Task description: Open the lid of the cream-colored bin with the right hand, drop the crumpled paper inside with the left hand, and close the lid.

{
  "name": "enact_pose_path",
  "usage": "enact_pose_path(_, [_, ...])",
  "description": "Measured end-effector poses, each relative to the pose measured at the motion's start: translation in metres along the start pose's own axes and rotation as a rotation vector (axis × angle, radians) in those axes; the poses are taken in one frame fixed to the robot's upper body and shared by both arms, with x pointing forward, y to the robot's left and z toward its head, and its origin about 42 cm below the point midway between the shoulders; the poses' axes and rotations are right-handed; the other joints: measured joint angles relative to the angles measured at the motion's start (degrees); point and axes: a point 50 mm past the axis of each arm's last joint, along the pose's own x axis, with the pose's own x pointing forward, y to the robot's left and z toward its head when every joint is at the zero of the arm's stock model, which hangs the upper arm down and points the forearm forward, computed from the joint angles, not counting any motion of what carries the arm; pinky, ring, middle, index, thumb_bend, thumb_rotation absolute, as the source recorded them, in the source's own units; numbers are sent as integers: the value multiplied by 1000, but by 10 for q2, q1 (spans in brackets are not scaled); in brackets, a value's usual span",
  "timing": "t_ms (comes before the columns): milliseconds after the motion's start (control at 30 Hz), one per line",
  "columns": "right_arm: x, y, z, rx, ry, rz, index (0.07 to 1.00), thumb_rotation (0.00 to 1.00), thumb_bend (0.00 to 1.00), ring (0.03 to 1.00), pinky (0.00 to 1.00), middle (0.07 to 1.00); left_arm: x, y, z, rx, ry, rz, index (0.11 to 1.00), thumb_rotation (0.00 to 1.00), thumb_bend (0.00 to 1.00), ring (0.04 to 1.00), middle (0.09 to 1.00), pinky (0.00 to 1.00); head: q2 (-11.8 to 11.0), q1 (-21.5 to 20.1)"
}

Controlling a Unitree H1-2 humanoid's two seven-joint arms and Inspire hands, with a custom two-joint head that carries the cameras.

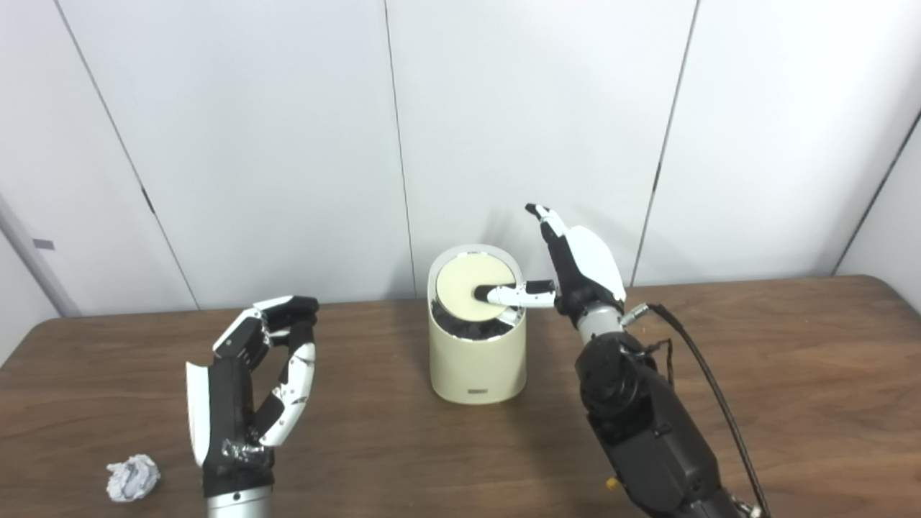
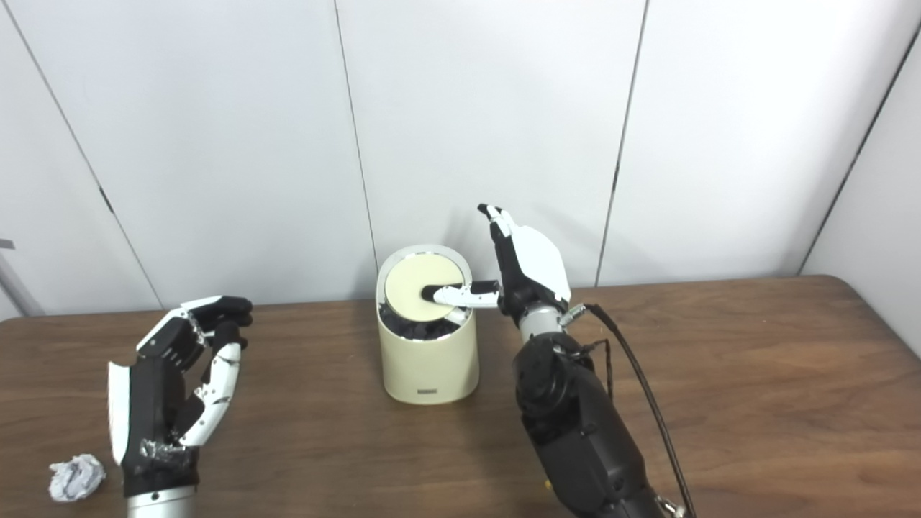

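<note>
The cream-colored bin (image 1: 476,360) stands on the table's middle, toward the back. Its round lid (image 1: 464,288) is tilted, and a dark gap into the bin shows under its front edge. My right hand (image 1: 575,270) is just right of the bin, fingers stretched upward and apart, with its thumb lying across the lid. At the near left edge of the table lies the crumpled paper (image 1: 132,477), white and untouched. My left hand (image 1: 252,388) is upright just right of the paper and apart from it, fingers curled loosely and holding nothing.
The wooden table (image 1: 755,374) runs the full width, its far edge against a white panelled wall (image 1: 288,144). A black cable (image 1: 709,388) loops along my right forearm.
</note>
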Motion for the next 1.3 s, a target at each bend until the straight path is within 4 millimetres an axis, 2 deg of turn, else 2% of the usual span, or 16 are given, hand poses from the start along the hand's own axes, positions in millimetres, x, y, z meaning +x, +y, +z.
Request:
enact_pose_path(200, [1, -1, 1, -5, -8, -10, 943, 361, 998, 947, 918, 967, 0, 0, 0, 2, -2, 8, 608, 389, 254, 615, 644, 505, 1, -1])
enact_pose_path(633, [-7, -1, -3, -24, -20, 14, 933, 447, 1000, 936, 901, 955, 1, 0, 1, 0, -5, 8, 609, 393, 260, 615, 645, 507, 4, 0])
enact_pose_path(1133, [-15, 1, 5, -22, -29, 40, 926, 446, 1000, 929, 832, 942, 1, -1, 2, -2, -8, 7, 608, 387, 262, 618, 646, 505, 6, 3])
enact_pose_path(1300, [-15, 2, 5, -24, -29, 46, 930, 455, 997, 935, 837, 943, 1, -2, 3, -2, -9, 6, 608, 395, 265, 618, 646, 508, 7, 4])
